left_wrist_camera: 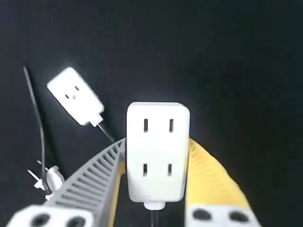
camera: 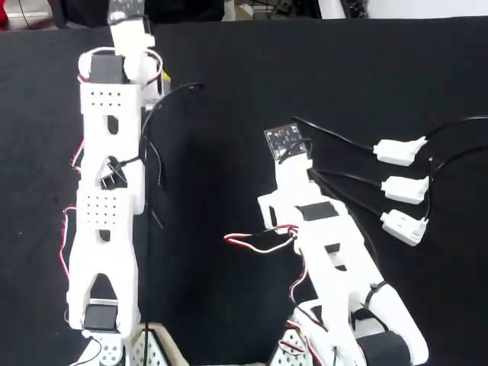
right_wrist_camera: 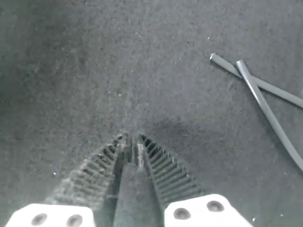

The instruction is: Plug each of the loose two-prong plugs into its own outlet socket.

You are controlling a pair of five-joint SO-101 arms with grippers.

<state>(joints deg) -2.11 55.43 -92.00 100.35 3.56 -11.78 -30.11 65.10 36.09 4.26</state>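
Note:
A white outlet block [left_wrist_camera: 157, 151] with two pairs of slots stands between the fingers of my left gripper [left_wrist_camera: 156, 156], which is shut on it, a cord leaving its lower end. Beyond it a second white socket piece [left_wrist_camera: 75, 97] lies on the black mat with its own cord. A small white two-prong plug [left_wrist_camera: 47, 178] lies beside a thin black cord. In the high view my left gripper [camera: 128, 23] is over the left part of the table, toward the far side. My right gripper [right_wrist_camera: 131, 140] is shut just above bare mat, mid-table [camera: 286, 141].
Three white corded socket pieces [camera: 396, 151], [camera: 404, 188], [camera: 402, 226] lie in a column at the right, black cords running from them toward the right arm. Two crossing cords [right_wrist_camera: 258, 85] lie near the right gripper. Black mat [camera: 221, 152] covers the table.

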